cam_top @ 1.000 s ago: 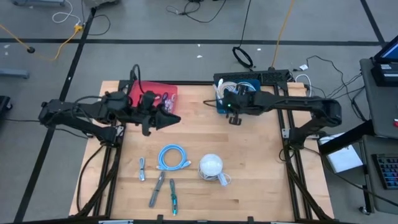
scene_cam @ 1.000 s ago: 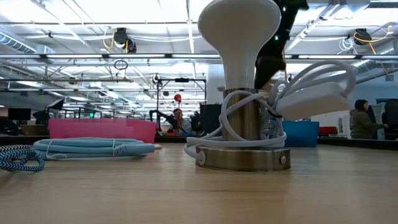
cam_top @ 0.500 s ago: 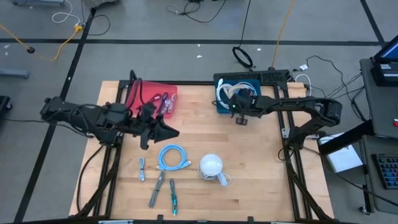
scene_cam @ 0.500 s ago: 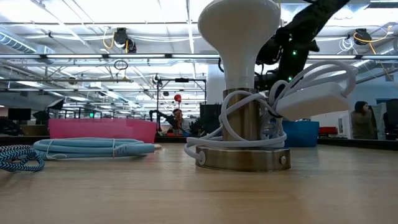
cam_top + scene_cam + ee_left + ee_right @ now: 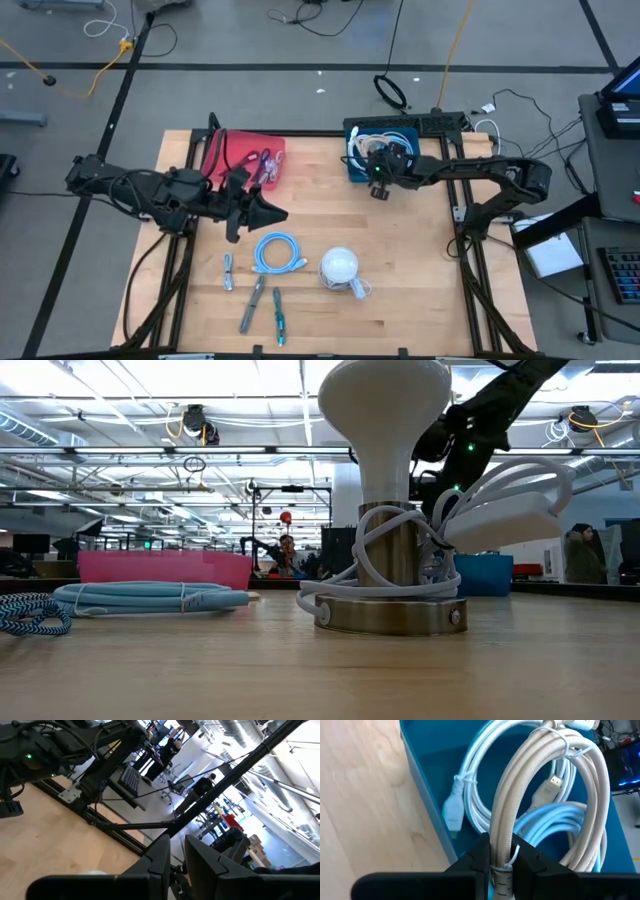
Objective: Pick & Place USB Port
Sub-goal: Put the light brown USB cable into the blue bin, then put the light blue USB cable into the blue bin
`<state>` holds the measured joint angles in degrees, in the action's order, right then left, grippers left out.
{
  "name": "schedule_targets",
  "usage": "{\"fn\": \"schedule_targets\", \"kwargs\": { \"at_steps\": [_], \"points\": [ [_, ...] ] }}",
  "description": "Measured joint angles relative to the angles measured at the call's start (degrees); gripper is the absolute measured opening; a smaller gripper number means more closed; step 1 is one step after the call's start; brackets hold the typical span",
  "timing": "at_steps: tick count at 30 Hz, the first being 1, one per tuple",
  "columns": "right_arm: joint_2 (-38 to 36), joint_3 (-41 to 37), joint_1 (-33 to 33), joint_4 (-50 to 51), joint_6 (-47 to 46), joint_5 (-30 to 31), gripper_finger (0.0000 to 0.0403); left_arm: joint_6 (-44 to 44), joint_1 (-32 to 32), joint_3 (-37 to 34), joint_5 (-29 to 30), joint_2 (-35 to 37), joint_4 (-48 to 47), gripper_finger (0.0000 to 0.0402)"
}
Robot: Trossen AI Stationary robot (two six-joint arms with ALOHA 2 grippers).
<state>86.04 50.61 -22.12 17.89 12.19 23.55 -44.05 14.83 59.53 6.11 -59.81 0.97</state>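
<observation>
A beige coiled cable point(image 5: 555, 775), bound with ties, is over the blue bin point(image 5: 352, 165) at the table's far right. My right gripper point(image 5: 501, 862) is shut on it at the bin's near edge point(image 5: 378, 176). A white cable point(image 5: 470, 790) and a light blue one point(image 5: 545, 822) lie inside the bin. My left gripper point(image 5: 272, 210) hovers shut and holds nothing, between the red bin point(image 5: 245, 155) and a light blue cable coil point(image 5: 277, 252) lying flat on the table. My right gripper pinches the beige coil's bundled strands point(image 5: 501, 837) between its two fingers, close to a thin tie. The fingers lie across the strands. The rest of the coil stretches away from the fingers over the bin's other cables. I cannot tell whether it is lifted clear of them.
A lamp point(image 5: 340, 268) with a white cord wound around its base stands near the table's near edge, large in the low view point(image 5: 385, 490). Small adapters and short cables point(image 5: 255, 300) lie at the near left. The red bin holds cables. Bare wood lies between the bins.
My left gripper has moved from the red bin's near edge toward the table's near edge and now hangs closer to the light blue coil. My right arm has shifted a little at the blue bin and stays shut on the beige cable.
</observation>
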Motion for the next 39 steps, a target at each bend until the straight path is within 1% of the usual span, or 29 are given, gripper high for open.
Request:
{"fn": "schedule_targets", "kwargs": {
  "at_steps": [7,9,14,17,19,23,26,28,30,32,36,39],
  "points": [
    [0.0,0.0,0.1,-0.8,-0.2,0.3,0.0036,0.0,0.0,0.0,0.0,0.0,0.0,0.0058],
    [0.0,0.0,0.1,-1.3,-1.2,1.8,0.0065,0.0,0.0,0.0,0.1,0.0,0.0,0.0058],
    [-0.1,0.8,0.3,-0.7,-3.4,7.6,0.0174,0.0,0.0,0.0,0.1,0.0,0.0,0.0058],
    [-0.6,3.0,0.9,0.3,-3.9,7.9,0.0223,0.0,0.0,0.0,0.1,0.0,0.1,0.0058],
    [-1.4,4.4,1.8,0.9,-3.9,7.7,0.0245,0.0,0.0,0.0,0.3,0.0,0.1,0.0058],
    [-3.4,8.9,4.6,0.4,-3.9,7.7,0.0265,0.3,0.0,0.0,0.4,0.0,0.2,0.0058],
    [-5.4,13.1,7.5,0.8,-4.3,7.7,0.0266,0.4,0.0,0.0,0.3,0.0,0.0,0.0058],
    [-7.1,16.2,9.9,1.5,-6.2,7.7,0.0262,-0.6,0.0,0.0,-0.9,0.0,-1.4,0.0058],
    [-8.8,19.7,12.6,2.5,-8.9,7.5,0.0255,-2.9,0.0,0.0,-2.8,0.0,-6.3,0.0058],
    [-10.3,22.8,15.5,4.1,-12.8,5.5,0.0248,-5.5,0.7,0.0,-4.8,0.0,-13.9,0.0058],
    [-12.9,26.9,21.1,6.1,-22.5,1.6,0.0238,-11.8,3.4,0.0,-5.8,-1.3,-32.7,0.0058],
    [-14.4,28.6,25.1,7.7,-29.8,1.7,0.0236,-17.4,5.3,0.0,-4.9,-3.6,-48.8,0.0058]
  ]
}}
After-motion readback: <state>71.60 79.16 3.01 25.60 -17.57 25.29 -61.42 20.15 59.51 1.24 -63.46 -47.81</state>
